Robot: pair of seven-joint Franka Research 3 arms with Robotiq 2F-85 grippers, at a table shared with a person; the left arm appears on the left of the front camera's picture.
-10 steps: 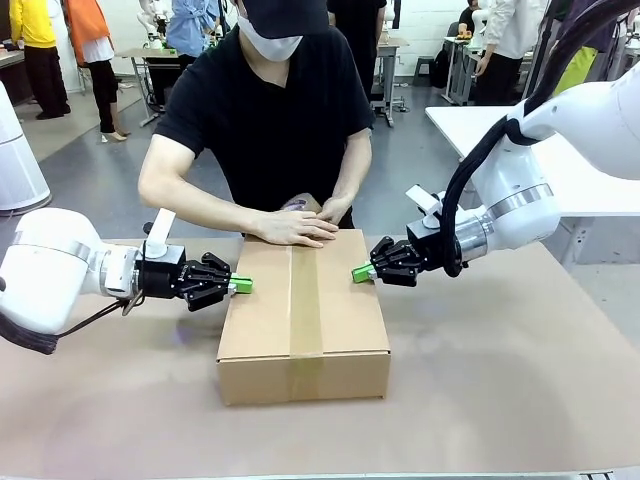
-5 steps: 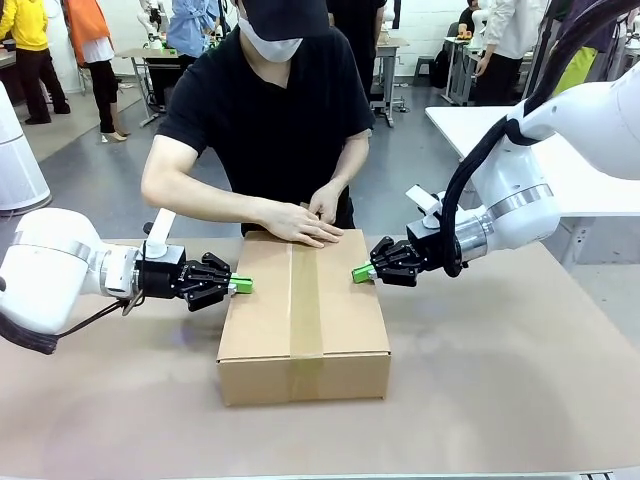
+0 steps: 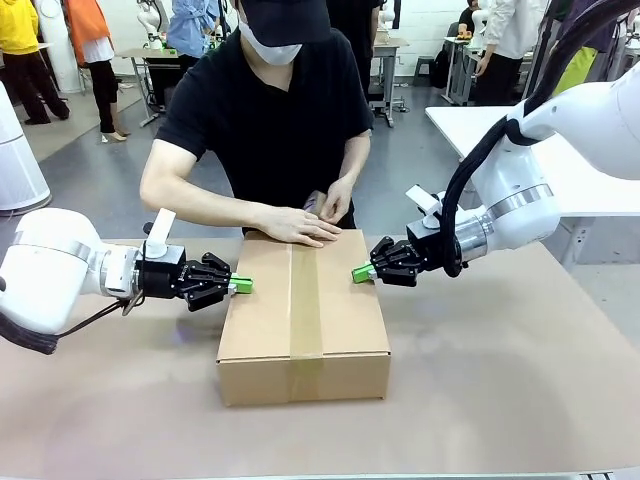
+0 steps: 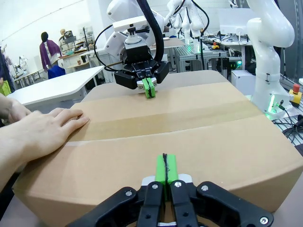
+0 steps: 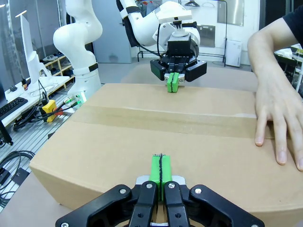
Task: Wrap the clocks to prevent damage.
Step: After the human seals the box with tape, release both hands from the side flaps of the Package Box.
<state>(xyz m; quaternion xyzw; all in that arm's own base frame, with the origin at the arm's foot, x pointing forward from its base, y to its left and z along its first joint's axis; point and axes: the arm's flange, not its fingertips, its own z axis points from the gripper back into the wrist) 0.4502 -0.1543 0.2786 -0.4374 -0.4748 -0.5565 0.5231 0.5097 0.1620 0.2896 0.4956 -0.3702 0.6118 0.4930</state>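
Observation:
A closed cardboard box (image 3: 305, 310) with a strip of brown tape (image 3: 305, 300) along its top lies mid-table. No clocks can be seen. My left gripper (image 3: 243, 285) is shut, its green pads touching the box's left top edge. From the other side my right gripper (image 3: 360, 272), also shut, touches the right top edge. The left wrist view has my left gripper (image 4: 165, 169) against the box (image 4: 199, 142), with the right gripper (image 4: 149, 88) opposite. In the right wrist view my right gripper (image 5: 161, 172) meets the box (image 5: 118, 146). A person's hand (image 3: 295, 228) lies flat on the box's far end.
The table is covered in brown paper (image 3: 500, 390), with free room in front of and to the right of the box. The person's other hand (image 3: 328, 203) hovers just above the box's far edge, holding something small. A white table (image 3: 470, 125) stands behind on the right.
The person's far hand has lifted off the box's far edge and now holds something small above it. Both arms and the box have stayed still.

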